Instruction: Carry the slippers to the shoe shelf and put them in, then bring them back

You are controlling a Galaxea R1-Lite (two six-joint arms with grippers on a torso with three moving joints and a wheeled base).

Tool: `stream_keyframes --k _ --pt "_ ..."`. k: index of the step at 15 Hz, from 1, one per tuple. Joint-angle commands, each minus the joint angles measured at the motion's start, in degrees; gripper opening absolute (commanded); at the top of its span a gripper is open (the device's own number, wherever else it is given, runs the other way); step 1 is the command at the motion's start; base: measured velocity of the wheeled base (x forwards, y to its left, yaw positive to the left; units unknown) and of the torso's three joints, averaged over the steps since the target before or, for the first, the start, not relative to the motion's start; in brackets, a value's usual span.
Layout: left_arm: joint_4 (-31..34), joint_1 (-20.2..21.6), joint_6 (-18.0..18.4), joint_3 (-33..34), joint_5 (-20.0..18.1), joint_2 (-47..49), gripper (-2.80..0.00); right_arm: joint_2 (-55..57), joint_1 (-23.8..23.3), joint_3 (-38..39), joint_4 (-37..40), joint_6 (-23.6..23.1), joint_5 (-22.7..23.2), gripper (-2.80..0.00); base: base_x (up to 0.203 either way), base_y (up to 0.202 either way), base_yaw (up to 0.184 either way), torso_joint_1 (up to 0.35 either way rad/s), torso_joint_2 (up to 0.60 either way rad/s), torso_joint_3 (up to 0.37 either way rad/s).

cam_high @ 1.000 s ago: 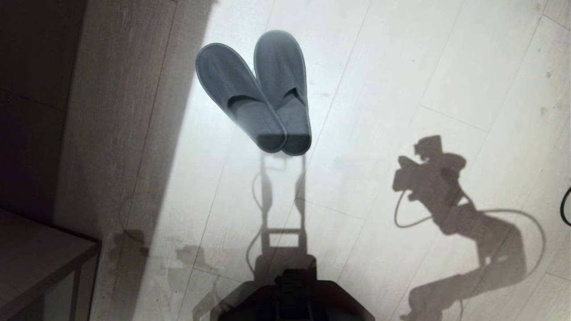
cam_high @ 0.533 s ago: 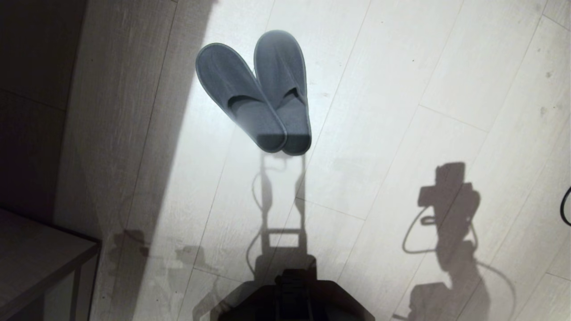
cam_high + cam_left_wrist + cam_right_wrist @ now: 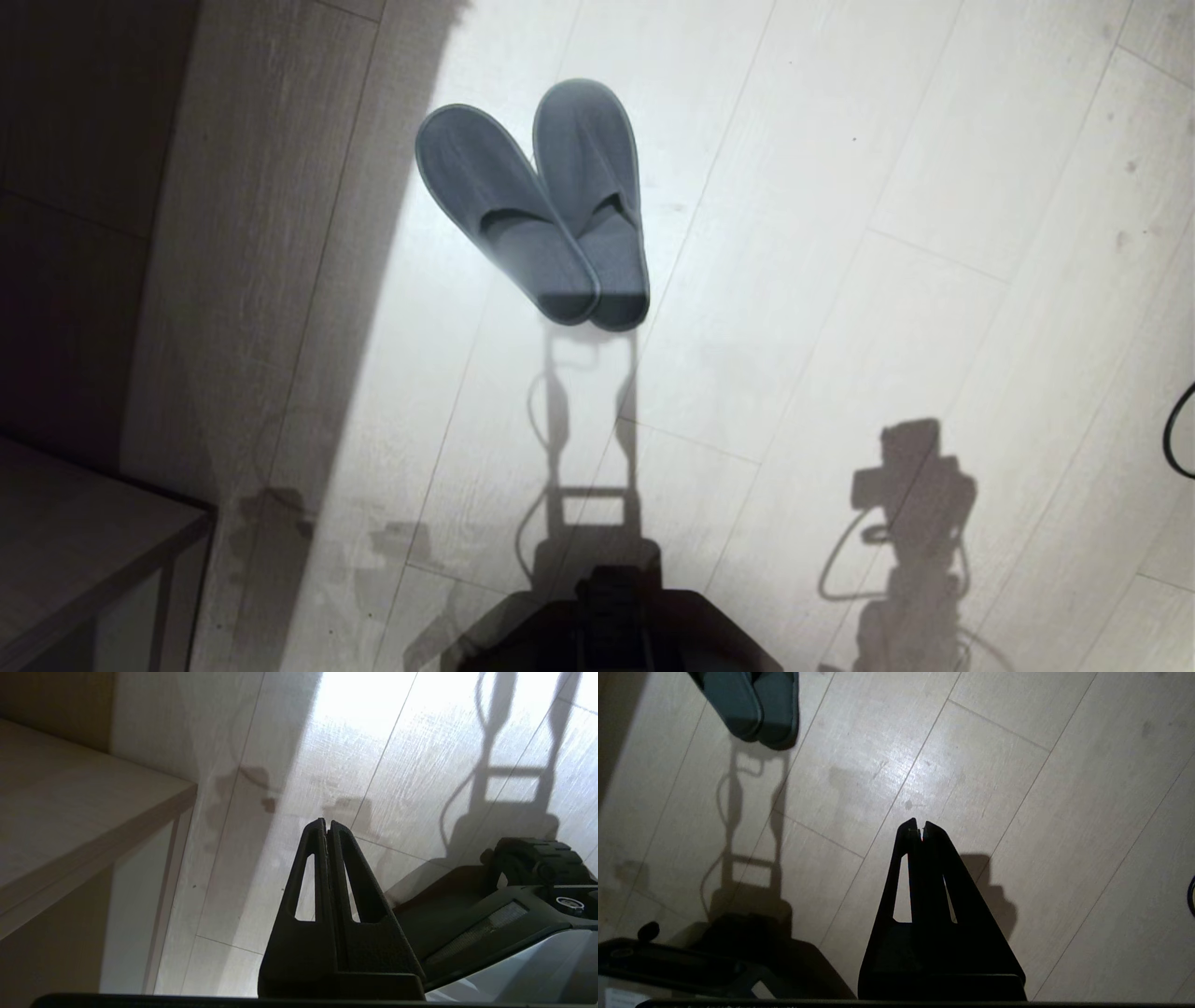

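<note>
Floor: pale wood-look plank floor (image 3: 840, 187), grey-blue fabric slippers (image 3: 537, 215) lying together.
Grippers: left gripper (image 3: 327, 823) and right gripper (image 3: 918, 825) closed, empty.
Risk: a one-sided grasp may separate the pair.

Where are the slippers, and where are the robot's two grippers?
slippers (image 3: 546, 210), head view, where the two uppers meet.
left gripper (image 3: 327, 826), left wrist view, the shut fingertips.
right gripper (image 3: 918, 828), right wrist view, the shut fingertips.

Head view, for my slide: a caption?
Pair of grey-blue fabric slippers lying heels together on pale plank floor.
</note>
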Motion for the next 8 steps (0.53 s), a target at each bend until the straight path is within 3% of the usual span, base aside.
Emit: stream_keyframes --k 1,4,8 --pt "-0.08 0.09 -0.10 0.00 0.01 -0.02 -2.80 -4.75 -0.17 5.90 -0.41 -0.26 -0.10 -2.80 0.000 0.000 0.000 0.002 0.00 0.178" --pt "-0.08 0.09 -0.10 0.00 0.01 -0.02 -2.80 -4.81 -0.22 15.57 -6.31 -1.65 -0.99 -2.80 0.000 0.000 0.000 0.002 0.00 0.197" --pt "-0.08 0.09 -0.10 0.00 0.01 -0.02 -2.80 -4.82 -0.23 16.53 -2.26 -4.55 -1.91 -2.80 0.000 0.000 0.000 0.002 0.00 0.205"
